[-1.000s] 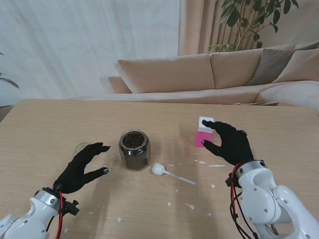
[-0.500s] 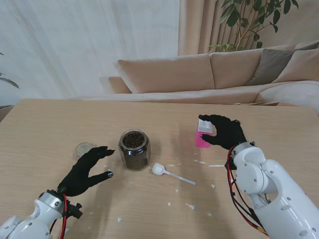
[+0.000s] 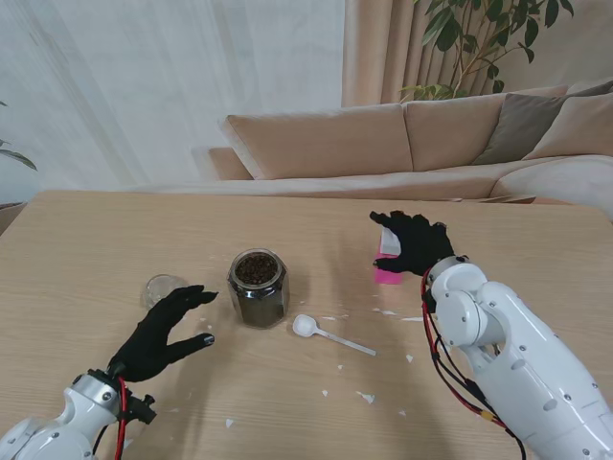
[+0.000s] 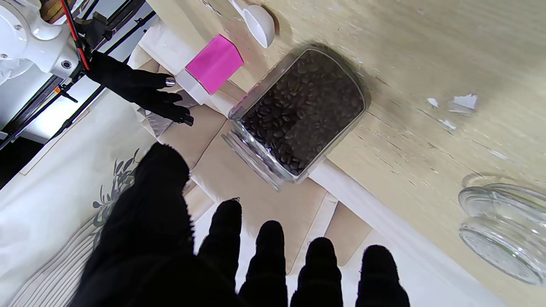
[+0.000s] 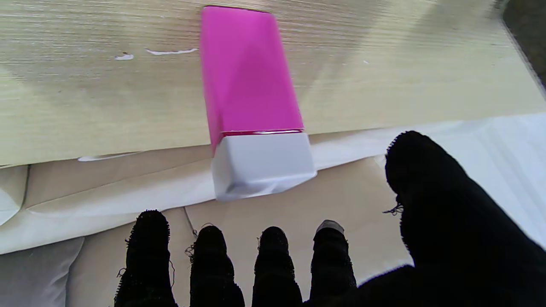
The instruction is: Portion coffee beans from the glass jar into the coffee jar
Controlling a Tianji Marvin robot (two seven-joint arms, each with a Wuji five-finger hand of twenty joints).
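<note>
The glass jar (image 3: 258, 286) of dark coffee beans stands open at the table's middle; the left wrist view shows its beans (image 4: 298, 111). A pink coffee jar (image 3: 387, 270) with a white cap stands to its right, and in the right wrist view the jar (image 5: 249, 85) and its cap (image 5: 262, 164) are apart from the fingers. My right hand (image 3: 412, 244) hovers over and behind the cap, fingers spread around it without touching, thumb (image 5: 448, 234) to one side. My left hand (image 3: 163, 331) is open, left of the glass jar and nearer to me.
A white spoon (image 3: 330, 333) lies just right of the glass jar, nearer to me. A round glass lid (image 3: 161, 286) lies on the table to the jar's left, also visible as the lid (image 4: 503, 230). Small white scraps dot the wood. A sofa stands beyond the far edge.
My right hand has lowered and moved farther from me, from beside the pink jar to over its cap. My left hand has drifted slightly nearer to me.
</note>
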